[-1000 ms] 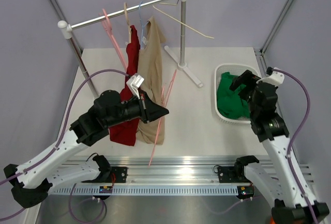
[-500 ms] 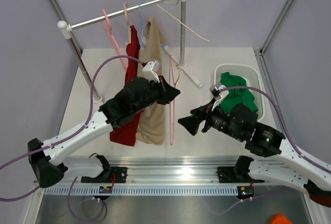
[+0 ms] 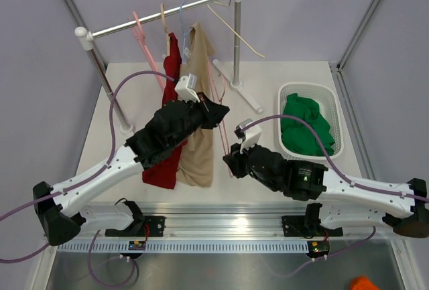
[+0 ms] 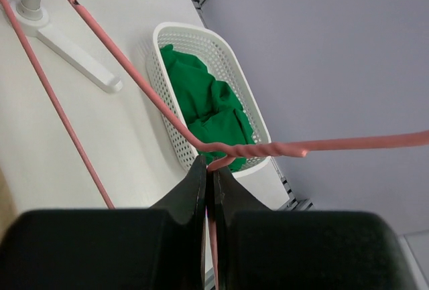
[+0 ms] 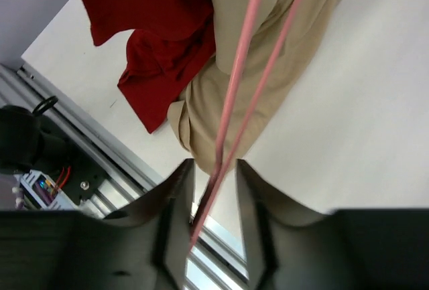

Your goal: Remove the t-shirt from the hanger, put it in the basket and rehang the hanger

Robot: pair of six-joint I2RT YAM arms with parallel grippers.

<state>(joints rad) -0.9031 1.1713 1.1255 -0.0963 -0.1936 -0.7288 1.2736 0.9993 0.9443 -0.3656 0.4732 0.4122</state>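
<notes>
Left hand [image 4: 208, 173] pinched tight on pink hanger [image 4: 268, 149] neck; right hand [image 5: 213, 173] parted, straddling hanger's 2 wires.

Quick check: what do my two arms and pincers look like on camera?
Both the left arm and right arm have white links, black joint housings and a purple cable. Left pincer and right pincer each have two black tapered fingers.
</notes>
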